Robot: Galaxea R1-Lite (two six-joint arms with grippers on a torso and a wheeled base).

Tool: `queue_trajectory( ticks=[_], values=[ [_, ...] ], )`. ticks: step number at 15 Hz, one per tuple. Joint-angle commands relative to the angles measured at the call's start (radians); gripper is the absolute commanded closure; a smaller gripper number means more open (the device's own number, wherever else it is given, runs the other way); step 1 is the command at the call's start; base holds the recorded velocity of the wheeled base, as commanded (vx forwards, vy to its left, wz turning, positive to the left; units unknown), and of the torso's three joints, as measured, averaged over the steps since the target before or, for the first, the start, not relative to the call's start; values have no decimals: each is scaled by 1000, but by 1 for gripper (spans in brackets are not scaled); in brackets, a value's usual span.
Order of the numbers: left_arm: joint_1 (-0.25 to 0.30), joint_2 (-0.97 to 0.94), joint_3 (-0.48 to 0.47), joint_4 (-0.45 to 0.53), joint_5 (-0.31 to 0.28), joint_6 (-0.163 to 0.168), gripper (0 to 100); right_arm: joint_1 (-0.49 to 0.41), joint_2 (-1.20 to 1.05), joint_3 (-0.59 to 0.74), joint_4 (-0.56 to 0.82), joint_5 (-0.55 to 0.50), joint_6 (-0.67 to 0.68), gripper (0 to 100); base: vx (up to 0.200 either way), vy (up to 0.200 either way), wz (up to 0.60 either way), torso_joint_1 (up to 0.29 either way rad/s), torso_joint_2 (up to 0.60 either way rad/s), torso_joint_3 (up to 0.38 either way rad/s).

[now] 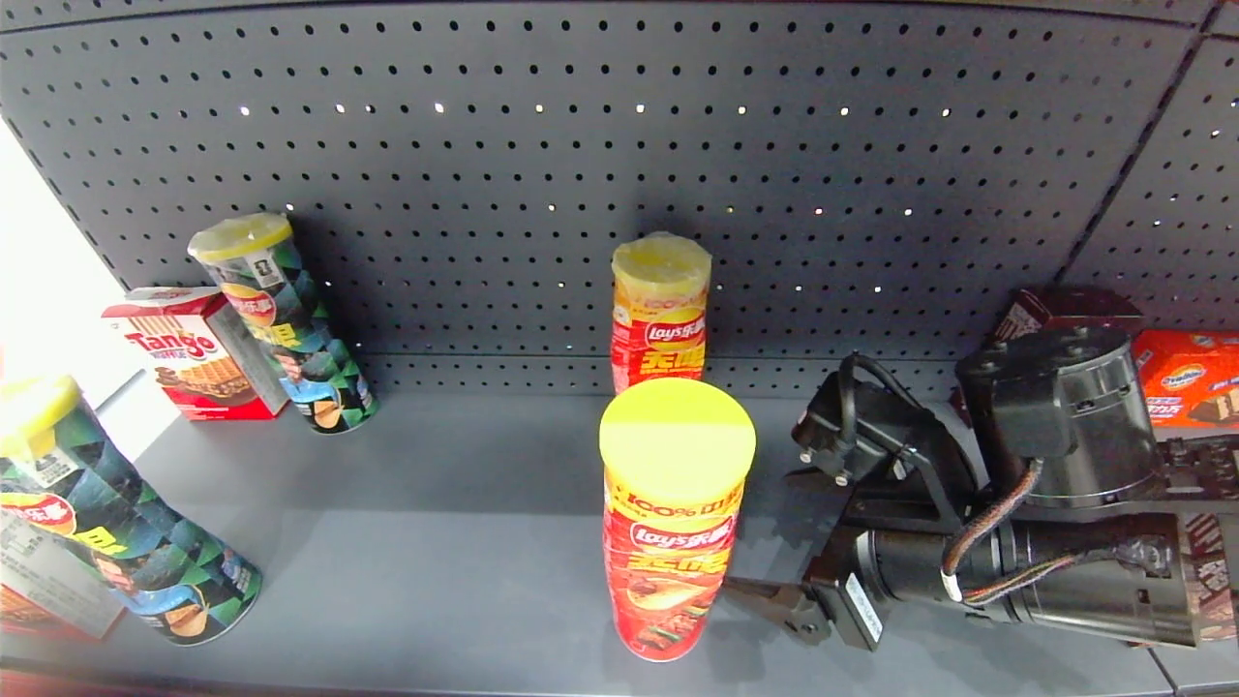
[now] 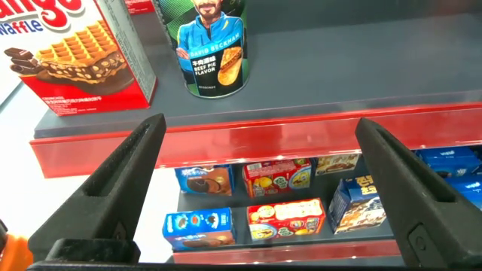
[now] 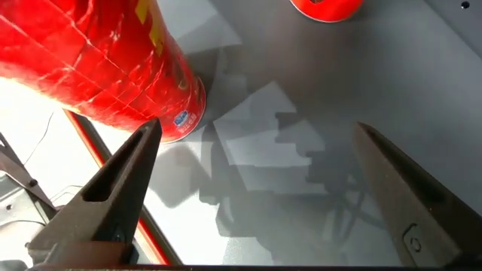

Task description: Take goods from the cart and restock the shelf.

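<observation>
A red chips can (image 1: 673,523) with a yellow lid stands upright near the front of the grey shelf (image 1: 465,542). A second red can (image 1: 660,310) stands behind it at the pegboard. My right gripper (image 1: 765,595) lies low on the shelf just right of the front can, apart from it. Seen from the right wrist, that gripper (image 3: 256,132) is open with bare shelf between its fingers, and the front can (image 3: 98,68) is off to one side. My left gripper (image 2: 260,128) is open and holds nothing, out in front of the shelf's red front lip (image 2: 256,139).
Two dark green chips cans (image 1: 281,324) (image 1: 116,523) and a wafer box (image 1: 194,353) stand at the shelf's left. Orange and brown boxes (image 1: 1186,378) sit at the right behind my right arm. A lower shelf holds several snack boxes (image 2: 279,199).
</observation>
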Motion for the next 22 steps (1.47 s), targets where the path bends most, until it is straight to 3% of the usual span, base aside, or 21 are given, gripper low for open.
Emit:
queue_trajectory(
  ticks=[1, 7, 11, 15, 19, 20, 21, 22],
  values=[
    [0, 1, 0, 0, 0, 0, 0, -15, -25, 7, -3, -2, 1, 0, 0, 0, 0, 0, 0, 0],
    [0, 1, 0, 0, -2, -2, 0, -285, -322, 25, -29, -5, 16, 0, 0, 0, 0, 0, 0, 0],
    [0, 1, 0, 0, -2, -2, 0, -460, -611, 159, -100, -114, 70, 0, 0, 0, 0, 0, 0, 0],
    [0, 3, 0, 0, -3, 0, 0, -534, -892, 314, -87, -156, 60, 0, 0, 0, 0, 0, 0, 0],
    [0, 1, 0, 0, -3, 3, 0, -529, -1198, 568, -17, -140, 54, 0, 0, 0, 0, 0, 0, 0],
    [0, 3, 0, 0, -3, 3, 0, -528, -1206, 575, -17, -139, 54, 0, 0, 0, 0, 0, 0, 0],
    [0, 1, 0, 0, -3, 3, 0, -522, -1364, 706, 25, -119, 60, 0, 0, 0, 0, 0, 0, 0],
    [0, 3, 0, 0, -3, 3, 0, -522, -1407, 740, 43, -119, 63, 0, 0, 0, 0, 0, 0, 0]
  ],
)
